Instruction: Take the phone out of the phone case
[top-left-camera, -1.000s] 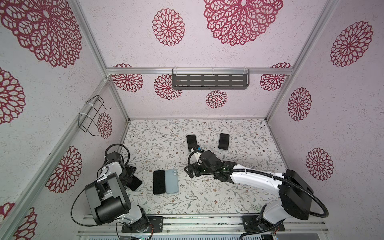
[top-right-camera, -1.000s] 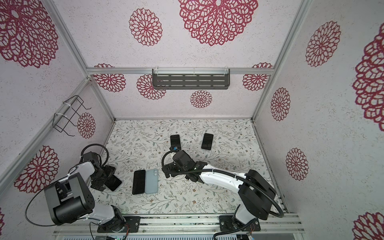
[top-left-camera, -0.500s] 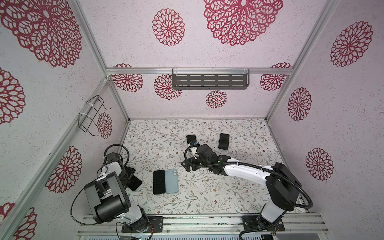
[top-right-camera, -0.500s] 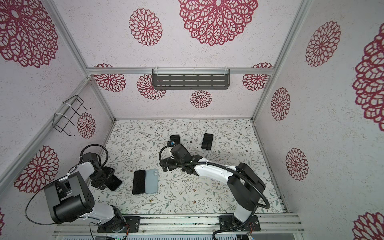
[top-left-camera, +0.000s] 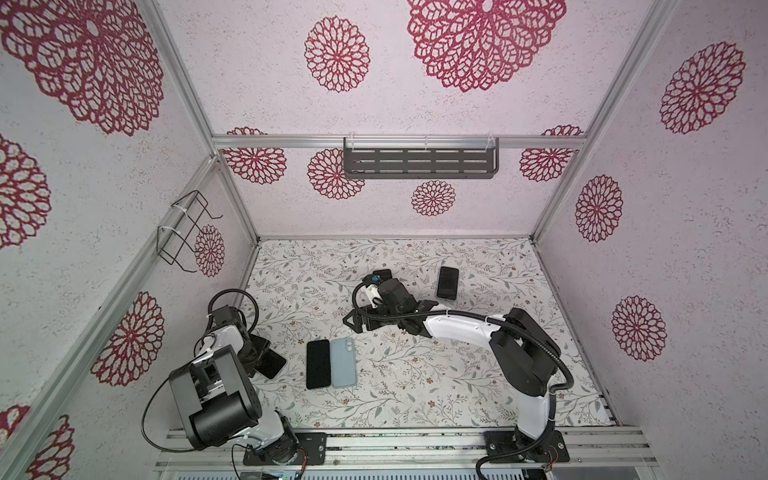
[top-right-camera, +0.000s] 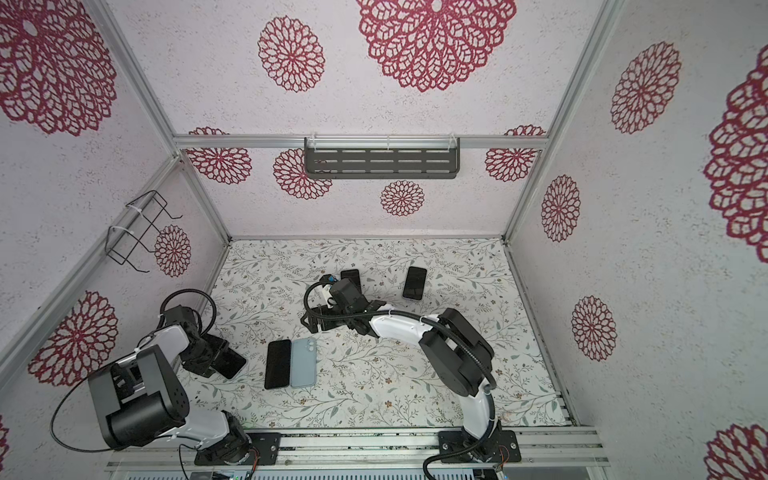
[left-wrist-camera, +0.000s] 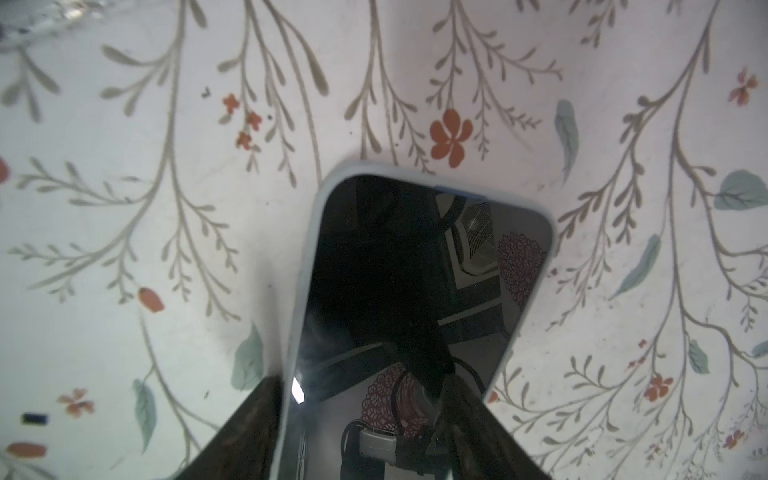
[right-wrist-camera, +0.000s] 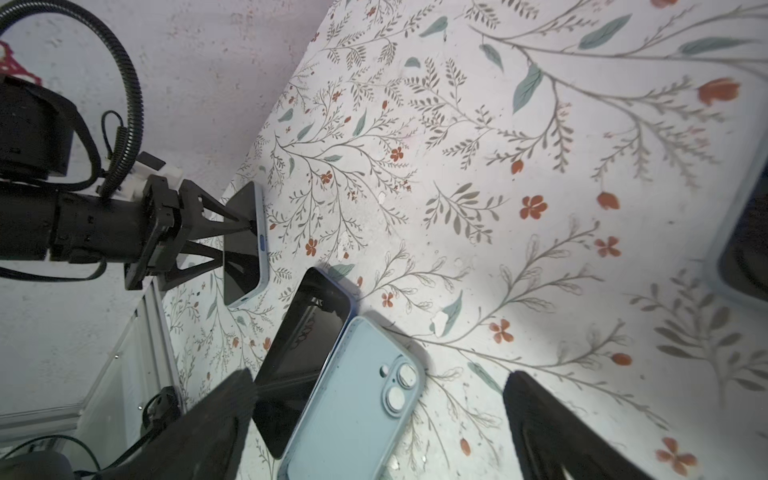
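Observation:
A phone in a pale blue case (left-wrist-camera: 415, 291) lies screen-up at the table's left side, seen in both top views (top-left-camera: 272, 365) (top-right-camera: 230, 360). My left gripper (left-wrist-camera: 359, 380) is closing on its near end, a finger (left-wrist-camera: 249, 424) by each long side of the case. The right wrist view shows this from the side, with the phone flat on the table. My right gripper (right-wrist-camera: 378, 374) hangs open above the table's middle (top-left-camera: 353, 324), holding nothing. Below it lie a bare black phone (top-left-camera: 318, 363) and a light blue case (top-left-camera: 343, 361), back up with camera holes showing.
Two more dark phones lie further back: one (top-left-camera: 448, 282) in the open, one (top-left-camera: 382, 274) partly hidden behind my right wrist. A grey shelf (top-left-camera: 419, 164) hangs on the back wall and a wire rack (top-left-camera: 185, 232) on the left wall. The left wall stands close to my left arm.
My left gripper's jaws have narrowed onto the cased phone. My right arm has swung its open gripper left and further back over the table.

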